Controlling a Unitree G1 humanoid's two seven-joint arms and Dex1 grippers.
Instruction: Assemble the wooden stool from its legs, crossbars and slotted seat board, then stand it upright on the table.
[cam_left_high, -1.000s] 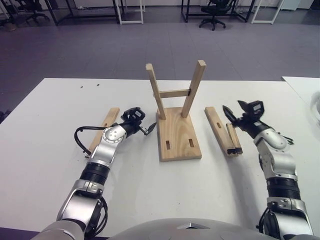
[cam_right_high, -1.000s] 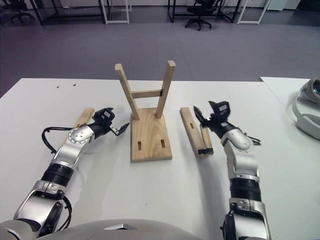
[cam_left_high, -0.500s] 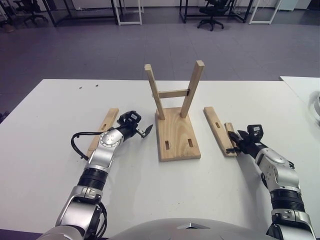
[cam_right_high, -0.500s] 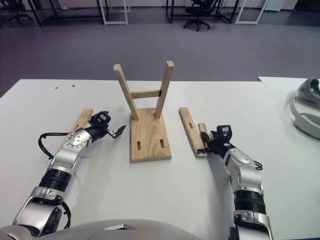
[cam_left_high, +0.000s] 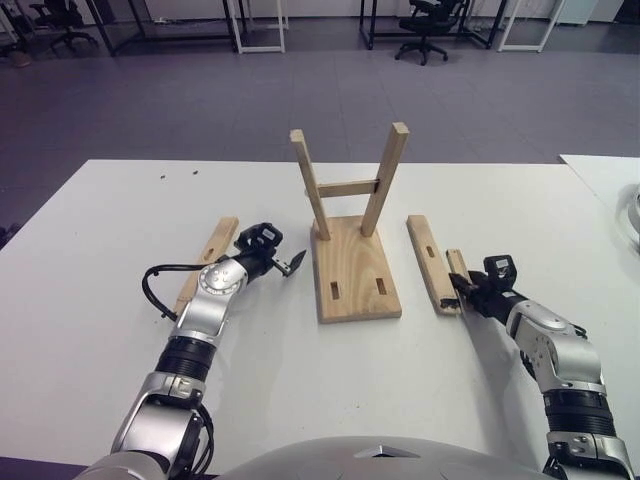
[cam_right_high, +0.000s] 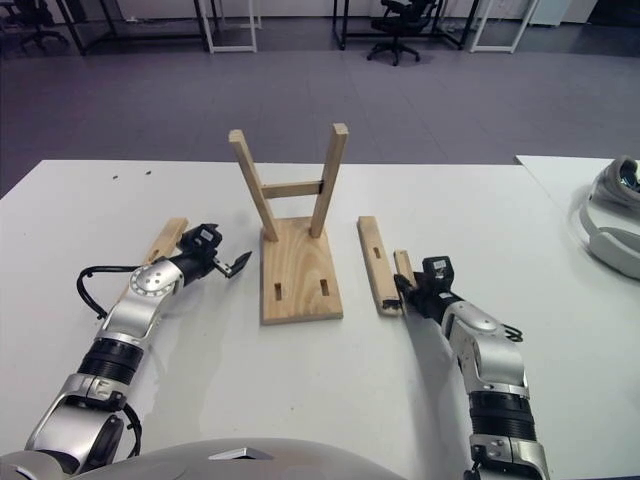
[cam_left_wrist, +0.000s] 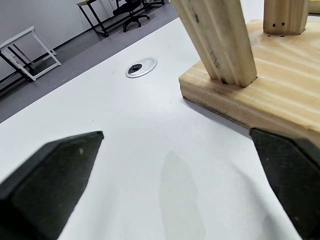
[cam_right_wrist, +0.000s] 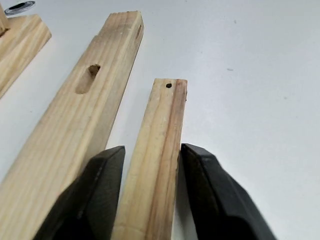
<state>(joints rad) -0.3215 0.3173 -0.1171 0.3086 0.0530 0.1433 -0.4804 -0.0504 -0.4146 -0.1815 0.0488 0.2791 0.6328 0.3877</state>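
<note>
White table (cam_left_high: 90, 340) under everything. At its middle, slotted seat board (cam_left_high: 357, 268) lying flat, with 2 empty slots toward the near end. Rising from the far end, a pair of standing legs (cam_left_high: 311, 185), splayed and tied by 1 fitted crossbar (cam_left_high: 350, 186). Just right of the board and apart from it, a loose slotted leg (cam_left_high: 428, 258) flat on the table. Left of the board, a second loose leg (cam_left_high: 210, 252), partly under the left arm. Close beside the right-hand leg, on its outer side, the short loose crossbar (cam_right_wrist: 161, 112).

Left gripper (cam_left_high: 292, 265) low near the board's left edge, spread wide, holding nothing. Right gripper (cam_left_high: 460, 288) down at the near end of the loose crossbar, its fingers (cam_right_wrist: 212, 192) astride the bar, 1 seemingly against the wood, a sliver of gap at the other; no firm pinch, by the look of it.

Step in hand, by judgement: picking up that crossbar. Close squarely on its 2 long faces, not on an edge. Keep the inner finger within the narrow gap beside the slotted leg, to avoid nudging it. Grip back from the far end, leaving that tip free to enter the leg's slot. Lift straight before turning
</note>
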